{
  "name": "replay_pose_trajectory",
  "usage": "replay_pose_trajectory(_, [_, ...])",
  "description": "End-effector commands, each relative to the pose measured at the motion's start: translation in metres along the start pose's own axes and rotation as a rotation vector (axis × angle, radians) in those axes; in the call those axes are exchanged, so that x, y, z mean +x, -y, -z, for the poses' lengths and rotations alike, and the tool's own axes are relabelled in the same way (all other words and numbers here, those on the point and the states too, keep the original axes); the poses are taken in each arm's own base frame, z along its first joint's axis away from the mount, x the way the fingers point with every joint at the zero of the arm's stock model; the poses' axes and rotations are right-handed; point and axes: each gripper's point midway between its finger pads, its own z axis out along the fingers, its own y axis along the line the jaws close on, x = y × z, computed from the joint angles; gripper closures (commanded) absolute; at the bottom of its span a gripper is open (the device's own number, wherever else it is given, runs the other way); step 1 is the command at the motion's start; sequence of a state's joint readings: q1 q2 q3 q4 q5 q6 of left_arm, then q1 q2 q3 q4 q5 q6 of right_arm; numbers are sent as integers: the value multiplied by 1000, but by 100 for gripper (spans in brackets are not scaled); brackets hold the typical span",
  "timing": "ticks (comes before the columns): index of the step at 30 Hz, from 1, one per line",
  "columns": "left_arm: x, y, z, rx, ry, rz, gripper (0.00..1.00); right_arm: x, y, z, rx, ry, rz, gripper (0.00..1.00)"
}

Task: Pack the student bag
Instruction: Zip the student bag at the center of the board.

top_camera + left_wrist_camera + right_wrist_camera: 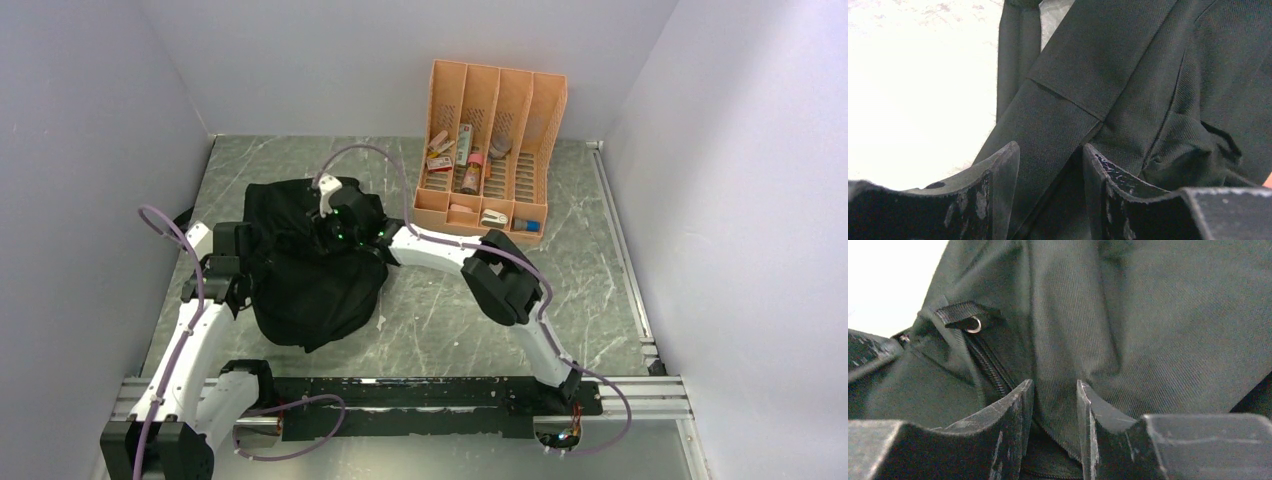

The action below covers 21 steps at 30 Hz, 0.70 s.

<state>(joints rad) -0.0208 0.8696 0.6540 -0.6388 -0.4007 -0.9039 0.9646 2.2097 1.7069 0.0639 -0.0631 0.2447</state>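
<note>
The student bag [310, 275] is seen as a big black heap lying slumped on the surface [450, 320], on the left side and near the middle. It is made of soft woven cloth, so it is likely to sag and fold when it is lifted, and no shape is kept by it on its own. It looks light and floppy, and nothing about it looks easy to break. The cloth is a bit rough, so it is not likely to slip once it is pinched. The best spots to hold are judged to be the thick sewn edge by the zipper [990, 365], the small loop with the metal ring [975, 325], or a flat strap [1018, 55]. A wide band of the cloth is held by the left hand [1050, 165], and the gap between its fingers is filled from side to side. A fold of cloth next to the zipper is found between the fingers of the right hand [1054, 400], but it cannot be told if that fold is squeezed yet. An orange organizer [490, 150] with small things in it is set at the back, well apart from the bag.
</note>
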Motion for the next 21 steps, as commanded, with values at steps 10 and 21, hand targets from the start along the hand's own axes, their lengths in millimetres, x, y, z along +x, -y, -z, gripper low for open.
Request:
replay_pose_trajectory(10, [-11,22,1,88,12,-31,46,-28,10,47,48,82,-28,45])
replay_pose_trajectory(21, [0,36,0,179,-24,-49,46,-83,-10,43,-121,199,-315,39])
